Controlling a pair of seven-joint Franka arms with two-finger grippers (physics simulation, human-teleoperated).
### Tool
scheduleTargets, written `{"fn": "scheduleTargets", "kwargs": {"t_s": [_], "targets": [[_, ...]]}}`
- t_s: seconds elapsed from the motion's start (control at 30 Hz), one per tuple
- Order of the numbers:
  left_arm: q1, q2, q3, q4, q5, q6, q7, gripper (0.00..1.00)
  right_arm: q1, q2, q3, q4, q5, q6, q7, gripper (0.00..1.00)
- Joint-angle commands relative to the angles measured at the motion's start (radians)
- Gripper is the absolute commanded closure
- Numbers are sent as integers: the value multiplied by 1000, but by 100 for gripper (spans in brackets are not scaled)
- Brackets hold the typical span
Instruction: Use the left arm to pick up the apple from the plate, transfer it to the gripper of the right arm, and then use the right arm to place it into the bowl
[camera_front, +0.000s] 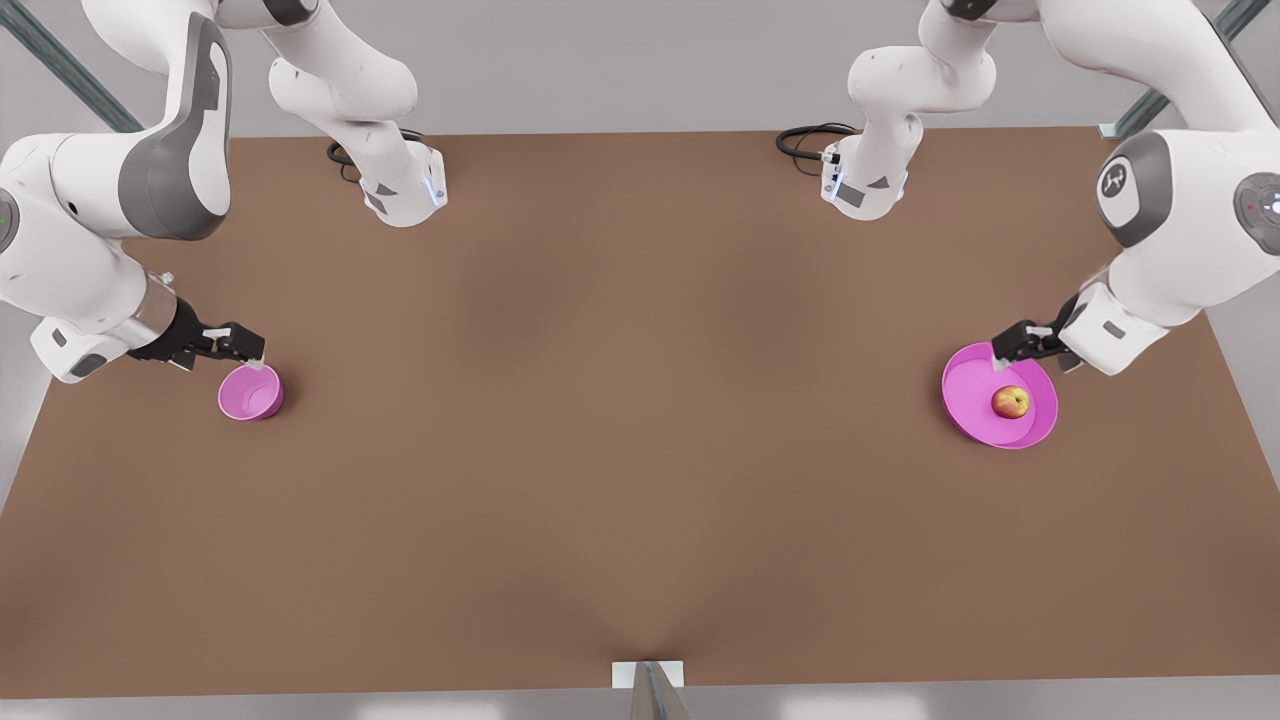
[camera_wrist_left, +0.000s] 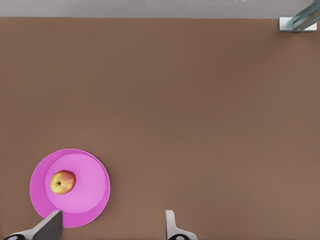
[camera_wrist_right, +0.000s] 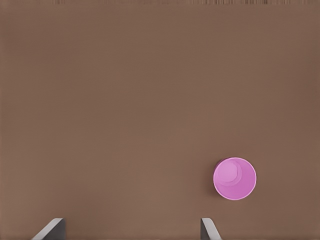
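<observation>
While the apple (camera_front: 1010, 402) sits untouched on the plate (camera_front: 965, 410) at the right of the front view, lower left in the left wrist view (camera_wrist_left: 63, 182), the left tool (camera_front: 1000, 362) hangs above the plate's upper rim with its fingers (camera_wrist_left: 171, 225) spread wide and nothing held. Right tool (camera_front: 255, 362) hangs at the front view's left, just over the upper rim of the bowl (camera_front: 250, 393), fingers (camera_wrist_right: 209, 230) also spread apart, empty, waiting. Main risk: the apple is round and sits off-centre toward the plate's right side, so a descent that is not centred on it could nudge it and make it roll across the dish, or a fingertip could catch the low rim and tip or drag the plate. The left tool looks offset from the apple, so it probably needs a sideways shift before going down. Later risks: a weak pinch could let the apple slip at the handover, and the bowl is only about twice as wide as the apple, so an off-centre release could bounce it off the rim or knock the bowl. Room: brown counter (camera_front: 640, 420) is wide and bare between plate and bowl, which are well apart, so mid-counter is a good handover space. Plate lies near the counter's right edge in the front view; a rolling apple there could go off. Bowl is nearer the left edge. Arm bases stand at the far edge, away from both dishes.
</observation>
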Motion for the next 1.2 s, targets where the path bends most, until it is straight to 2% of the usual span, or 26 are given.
{"fn": "scheduleTargets", "kwargs": {"t_s": [0.0,0.13,0.2,0.3,0.63,0.77,1.17], "targets": [[-2,9,0,0,7,33,73,0,0,-1,-1,0,1,3,-2,0],[33,64,3,-29,5,106,72,0,-5,2,-1,0,1,3,-6,0],[45,22,41,-283,2,395,81,0,-3,2,-1,0,1,4,-5,0],[47,43,110,-401,-7,553,167,0,-3,2,-1,0,1,4,-6,0],[125,147,150,-546,-95,694,325,0,-9,2,-1,0,1,4,-22,0],[134,175,184,-546,-93,694,405,0,-11,2,-1,0,1,4,-22,0],[171,215,189,-615,-93,694,438,0,-11,5,-2,0,1,4,-40,0]]}}
